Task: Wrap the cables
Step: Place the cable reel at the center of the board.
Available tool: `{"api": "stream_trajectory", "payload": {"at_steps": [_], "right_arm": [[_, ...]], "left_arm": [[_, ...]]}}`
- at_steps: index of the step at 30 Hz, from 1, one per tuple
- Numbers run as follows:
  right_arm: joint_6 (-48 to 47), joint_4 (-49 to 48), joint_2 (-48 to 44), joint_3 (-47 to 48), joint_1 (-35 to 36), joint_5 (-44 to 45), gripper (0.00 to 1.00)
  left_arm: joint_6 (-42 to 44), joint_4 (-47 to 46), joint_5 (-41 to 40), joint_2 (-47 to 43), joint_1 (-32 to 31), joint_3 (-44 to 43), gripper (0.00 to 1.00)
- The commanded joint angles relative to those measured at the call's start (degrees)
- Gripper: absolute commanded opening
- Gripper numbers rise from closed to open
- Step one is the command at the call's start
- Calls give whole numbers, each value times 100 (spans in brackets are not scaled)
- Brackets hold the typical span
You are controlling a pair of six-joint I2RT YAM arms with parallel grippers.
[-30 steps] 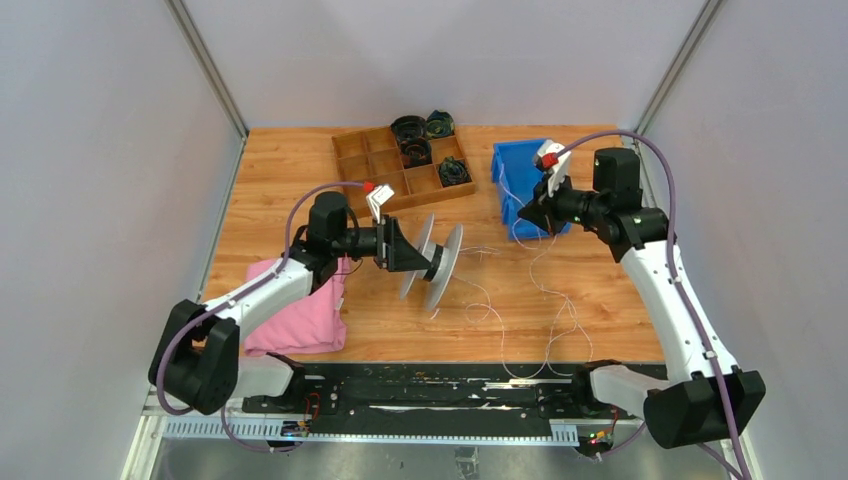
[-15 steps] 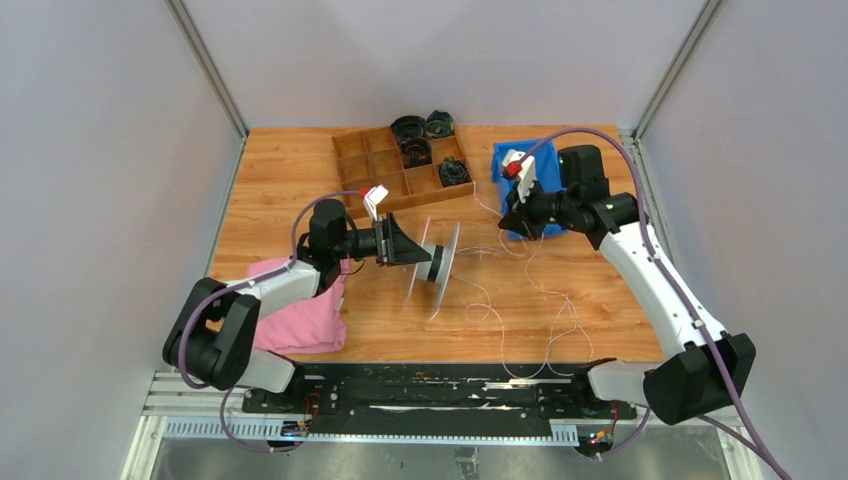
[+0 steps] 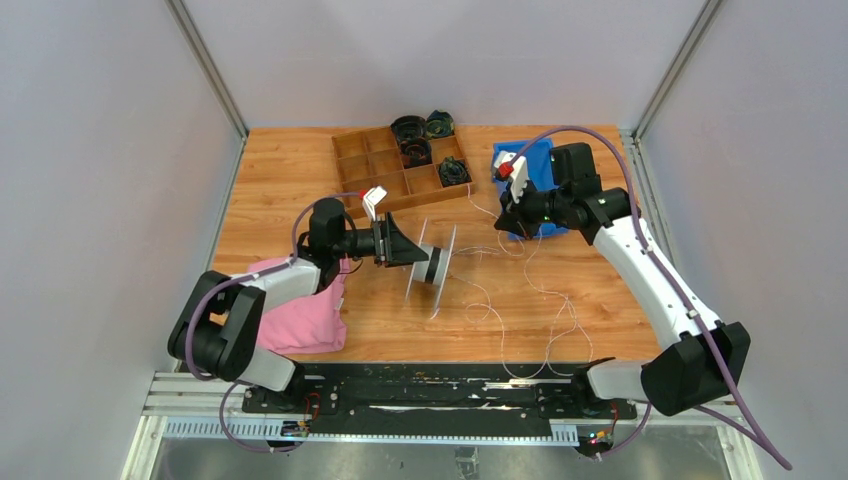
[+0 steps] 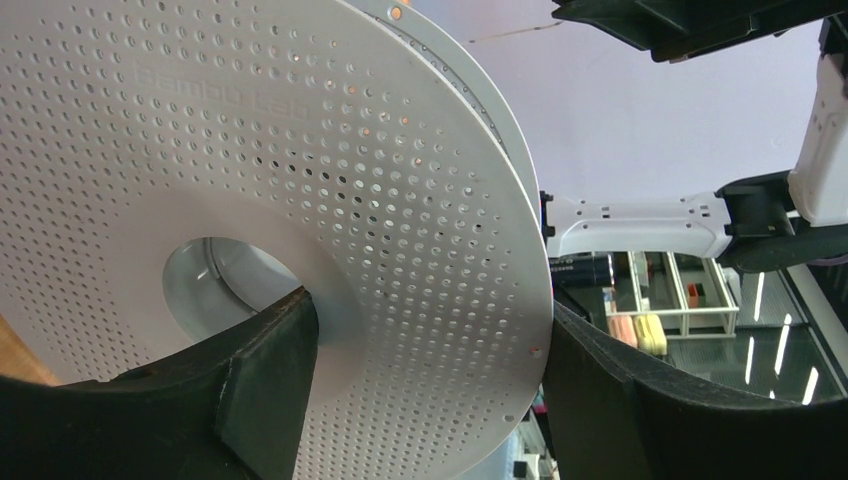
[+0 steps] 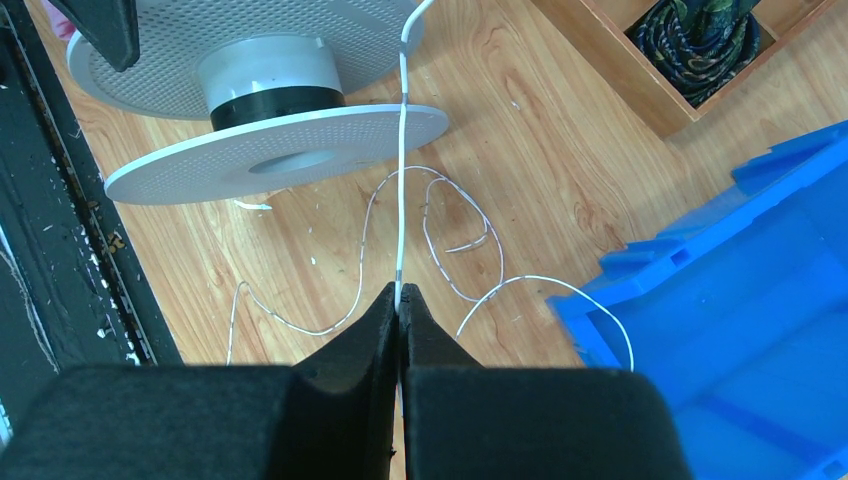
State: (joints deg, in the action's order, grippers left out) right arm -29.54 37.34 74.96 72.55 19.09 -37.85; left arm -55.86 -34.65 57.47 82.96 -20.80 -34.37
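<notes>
Left end effector (image 3: 405,248): clamped on the white perforated plastic spool (image 3: 432,268), one black finger (image 4: 262,392) at the hub opening and the other past the rim of the near flange. The spool is held on edge, axis running left to right, over the middle of the wooden tabletop (image 3: 290,170).

Right end effector (image 5: 400,300): closed, pinching the thin white-grey cable (image 5: 401,180) between its fingertips, just left of the blue plastic bin (image 3: 535,155). From the pinch the cable's short free end sticks out towards the divided tray, clear of the spool; cannot tell whether any of the cable is wound on the hub. The rest lies in loose, slender loops on the tabletop between spool and bin, trailing towards the near edge.

Pink folded cloth (image 3: 300,320) at near left, under the left arm. Wooden divided tray (image 3: 360,160) at the far side, with dark coiled bundles (image 3: 415,152) in several compartments.
</notes>
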Motion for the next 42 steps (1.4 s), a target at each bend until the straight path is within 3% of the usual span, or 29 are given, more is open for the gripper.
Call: {"api": "stream_trajectory", "payload": {"at_steps": [1, 20, 25, 32, 42], "right_arm": [[-67, 15, -22, 105, 175, -16, 1], [-145, 168, 145, 191, 369, -30, 1], [-119, 167, 154, 152, 423, -40, 1], [-198, 192, 128, 181, 493, 103, 1], [-601, 412, 248, 483, 657, 463, 1]], "left_arm": [[237, 58, 195, 85, 49, -119, 42], [1677, 2085, 82, 47, 155, -819, 85], [1718, 2212, 169, 76, 160, -880, 100], [2427, 3193, -36, -124, 164, -1180, 100], [3874, 4793, -777, -350, 164, -1845, 82]]}}
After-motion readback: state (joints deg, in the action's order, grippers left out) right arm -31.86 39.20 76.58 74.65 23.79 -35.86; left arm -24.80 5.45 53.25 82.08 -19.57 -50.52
